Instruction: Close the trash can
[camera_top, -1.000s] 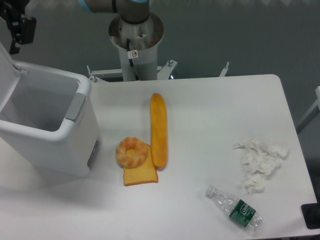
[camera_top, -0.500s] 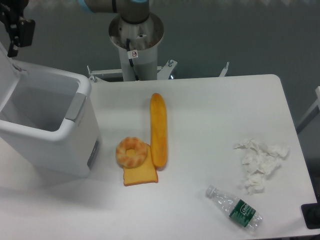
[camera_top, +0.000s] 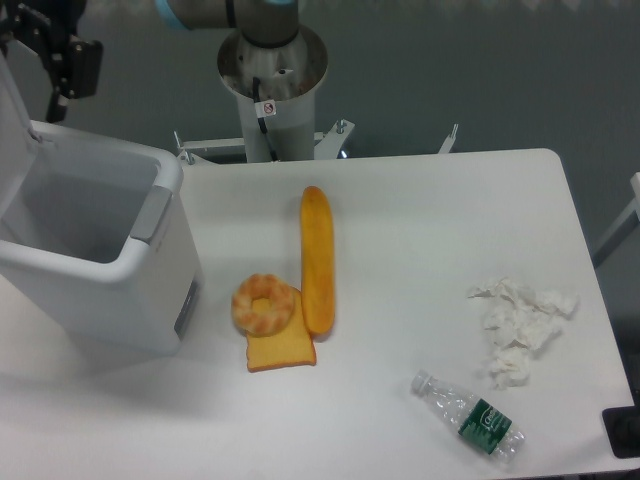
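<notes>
The trash can is a large white boxy bin at the left of the table, with a grey latch panel on its right rim. It stands open and its inside looks empty. Its white lid is raised almost upright at the frame's left edge. My gripper is black and sits at the top left, just behind and to the right of the lid's upper edge, above the bin's back rim. Its fingers are dark and partly cut off, so I cannot tell how the jaws stand.
A long baguette, a donut and a toast slice lie mid-table, right of the bin. Crumpled tissues and a lying water bottle are at the right. The robot base stands behind the table.
The gripper has moved to the right, from the frame's left edge toward the bin's back rim. The lid now stands a little more upright.
</notes>
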